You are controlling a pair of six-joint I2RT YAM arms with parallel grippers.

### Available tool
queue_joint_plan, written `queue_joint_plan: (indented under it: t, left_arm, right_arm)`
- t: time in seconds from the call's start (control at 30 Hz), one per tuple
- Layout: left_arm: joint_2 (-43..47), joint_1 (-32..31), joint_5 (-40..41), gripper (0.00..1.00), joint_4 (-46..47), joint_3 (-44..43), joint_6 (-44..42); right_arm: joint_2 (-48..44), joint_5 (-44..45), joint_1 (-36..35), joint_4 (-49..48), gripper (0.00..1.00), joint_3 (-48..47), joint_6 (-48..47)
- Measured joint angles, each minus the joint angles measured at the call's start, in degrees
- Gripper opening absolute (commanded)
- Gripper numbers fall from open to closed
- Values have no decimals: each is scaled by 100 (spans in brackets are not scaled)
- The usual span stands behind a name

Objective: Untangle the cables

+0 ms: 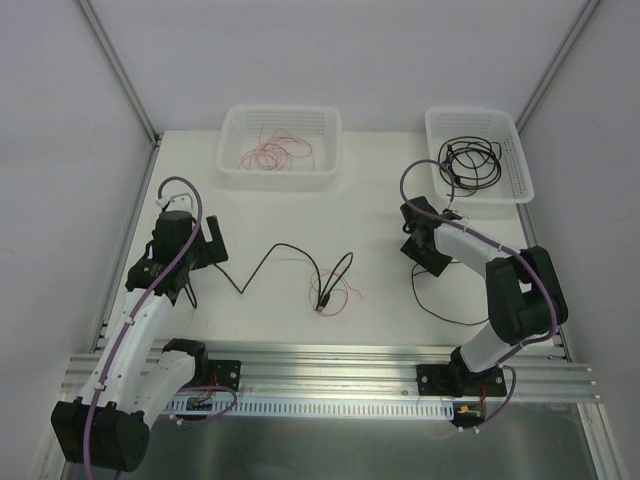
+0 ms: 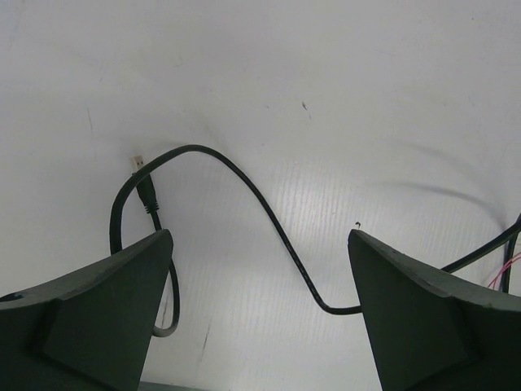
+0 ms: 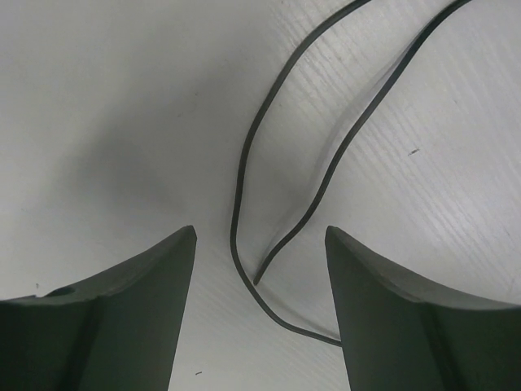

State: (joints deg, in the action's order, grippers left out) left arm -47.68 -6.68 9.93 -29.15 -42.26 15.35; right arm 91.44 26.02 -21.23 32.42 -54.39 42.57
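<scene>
A black cable (image 1: 275,248) lies across the table's middle, and its right end loops through a fine red-pink wire (image 1: 350,296). My left gripper (image 1: 207,252) is open over this cable's left end. In the left wrist view the cable (image 2: 269,216) curves between the open fingers of that gripper (image 2: 259,234), and its plug (image 2: 146,191) lies near the left finger. A second thin black cable (image 1: 455,319) lies by the right arm. My right gripper (image 1: 420,255) is open above it. In the right wrist view two strands of that cable (image 3: 244,155) run between the fingers of that gripper (image 3: 260,230), untouched.
A white basket (image 1: 226,160) at the back centre holds red-pink wires (image 1: 280,152). A white basket (image 1: 520,150) at the back right holds a coiled black cable (image 1: 472,162). Grey walls enclose the table, and a metal rail (image 1: 330,370) runs along the near edge.
</scene>
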Motion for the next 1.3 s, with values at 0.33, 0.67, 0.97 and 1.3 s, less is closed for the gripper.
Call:
queue_joint_plan:
  t: [0.33,0.67,0.97,1.3]
  left_arm:
    - [2,0,-96,90,20,0,0]
    - [15,0,-96,90,22,0,0]
    - [24,0,-96,91,22,2,0]
    - [26,0,-98,90,22,4,0]
  right_arm:
    - [90,-234,-15,-66,52,201,227]
    - [114,-238,-72,-31,4,201,345]
    - [42,-153,-175,46,1,229,323]
    - [-1333,452,-564,962,1,-422,-527]
